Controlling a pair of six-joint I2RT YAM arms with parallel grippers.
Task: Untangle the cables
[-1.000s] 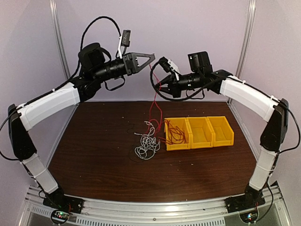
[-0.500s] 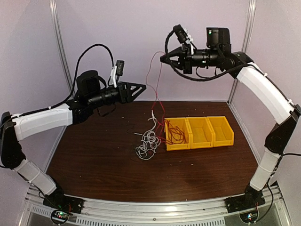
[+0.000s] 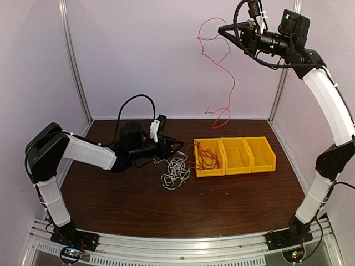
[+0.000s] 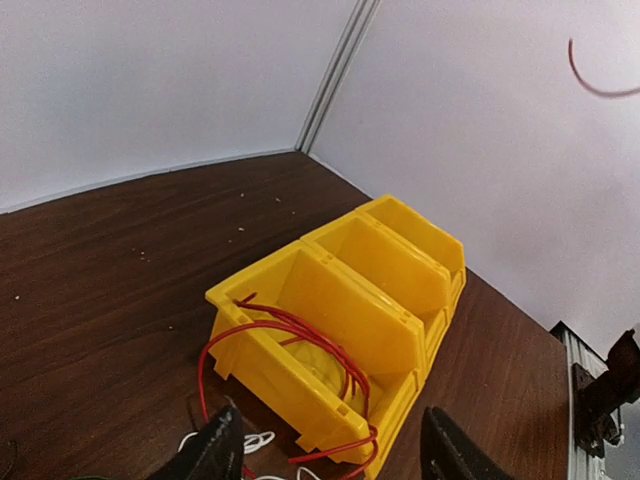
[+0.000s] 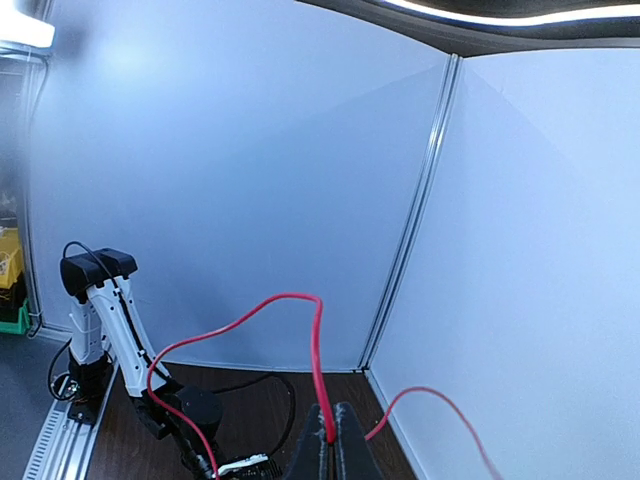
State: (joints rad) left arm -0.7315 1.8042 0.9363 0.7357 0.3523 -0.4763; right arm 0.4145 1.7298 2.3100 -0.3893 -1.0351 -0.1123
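Observation:
My right gripper (image 3: pixel 221 29) is raised high at the back right, shut on a red cable (image 3: pixel 233 86) that hangs in loose curves down toward the table's back edge. In the right wrist view the red cable (image 5: pixel 318 350) runs out from between the closed fingers of that gripper (image 5: pixel 330 440). My left gripper (image 3: pixel 179 146) is low over the table and open, just behind a white cable clump (image 3: pixel 175 172). In the left wrist view the left gripper (image 4: pixel 330 418) holds nothing, with white loops (image 4: pixel 255 440) below it. I cannot make out the black cable against the dark table.
Three yellow bins stand in a row right of centre. The left bin (image 3: pixel 209 170) holds coiled red wire (image 3: pixel 207 157) that spills over its rim (image 4: pixel 300 335). The middle bin (image 3: pixel 237 166) and right bin (image 3: pixel 262 162) look empty. Walls close in the back and sides.
My left gripper opened, let go of the red cable and came down toward the table beside the white clump. My right arm rose high, drawing the red cable up out of the clump.

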